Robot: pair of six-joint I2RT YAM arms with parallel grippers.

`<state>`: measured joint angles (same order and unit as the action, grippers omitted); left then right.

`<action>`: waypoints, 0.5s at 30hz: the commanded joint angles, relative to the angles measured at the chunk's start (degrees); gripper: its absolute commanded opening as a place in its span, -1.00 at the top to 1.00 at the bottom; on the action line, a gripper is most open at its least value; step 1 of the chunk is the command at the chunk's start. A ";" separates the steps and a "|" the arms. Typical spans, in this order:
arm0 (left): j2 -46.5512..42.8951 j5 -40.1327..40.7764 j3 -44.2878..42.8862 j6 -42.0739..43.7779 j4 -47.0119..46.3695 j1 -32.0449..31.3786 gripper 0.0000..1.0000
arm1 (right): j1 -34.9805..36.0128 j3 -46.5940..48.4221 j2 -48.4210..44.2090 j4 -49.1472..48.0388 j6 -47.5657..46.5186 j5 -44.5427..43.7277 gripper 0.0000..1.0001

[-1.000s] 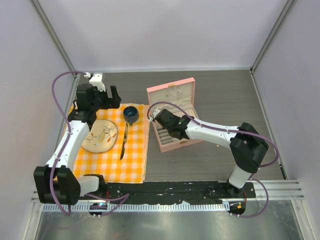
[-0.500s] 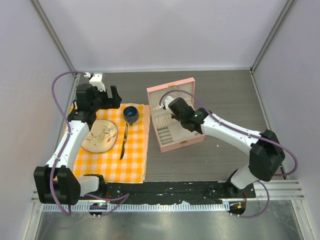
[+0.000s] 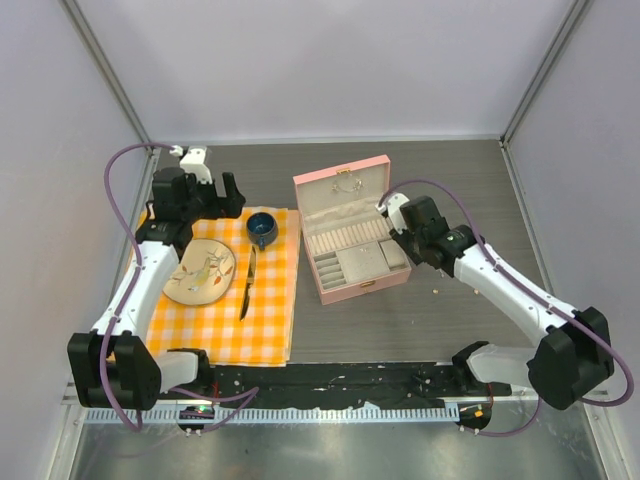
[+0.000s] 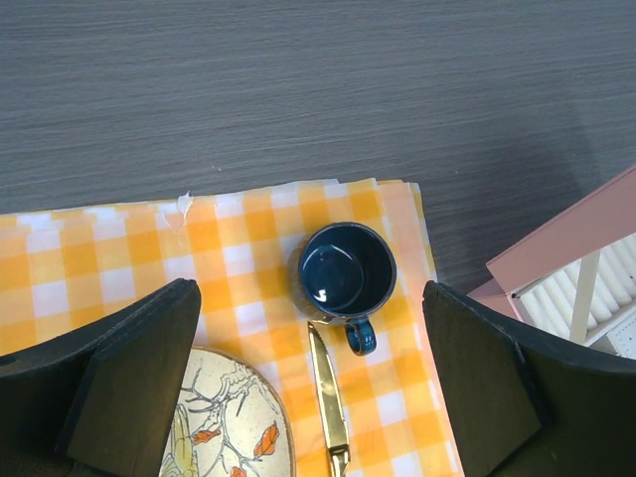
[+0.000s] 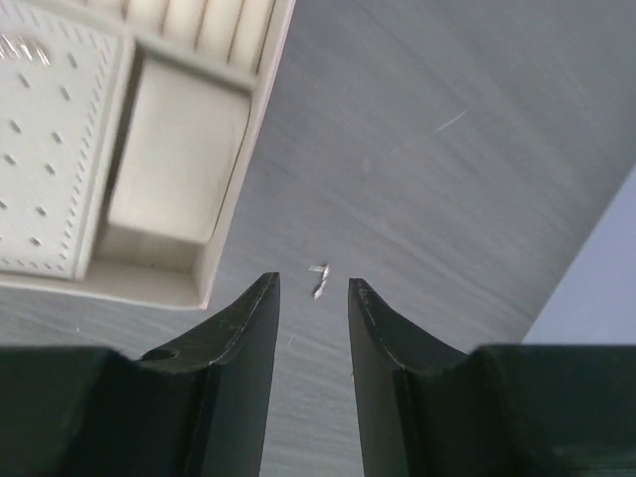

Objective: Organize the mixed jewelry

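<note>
A tiny silvery piece of the mixed jewelry (image 5: 318,280) lies on the dark table, seen in the gap just past my right gripper's (image 5: 312,282) tips. The jaws stand narrowly open with nothing between them. From above, the right gripper (image 3: 418,232) hovers off the right side of the open pink jewelry box (image 3: 350,240). A silvery piece (image 5: 25,48) rests on the box's perforated pad. My left gripper (image 4: 308,298) is wide open and empty above the checked cloth, over a blue cup (image 4: 348,270).
On the orange checked cloth (image 3: 225,320) lie a patterned plate (image 3: 200,272), a gold knife (image 3: 247,283) and the blue cup (image 3: 262,227). The box's empty right compartment (image 5: 179,169) is beside my right fingers. Walls enclose the table on three sides.
My right arm swung from over the box's left side to the table just right of the box, and its jaws widened slightly. The left arm has not moved.
</note>
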<state>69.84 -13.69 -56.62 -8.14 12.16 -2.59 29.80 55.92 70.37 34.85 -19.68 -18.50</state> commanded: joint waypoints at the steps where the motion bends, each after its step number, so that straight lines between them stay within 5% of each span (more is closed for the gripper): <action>1: -1.55 -1.86 0.46 0.14 -3.11 0.30 -0.99 | -4.22 -5.45 -0.41 -0.13 0.61 6.10 0.19; 15: -1.64 -2.39 0.81 0.49 -2.94 0.30 -0.99 | -17.49 -9.87 5.21 -3.91 -4.92 15.25 0.21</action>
<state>69.78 -15.05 -55.90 -8.14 12.01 -2.59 14.70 46.57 74.48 33.52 -22.39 -6.94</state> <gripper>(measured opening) 0.996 0.400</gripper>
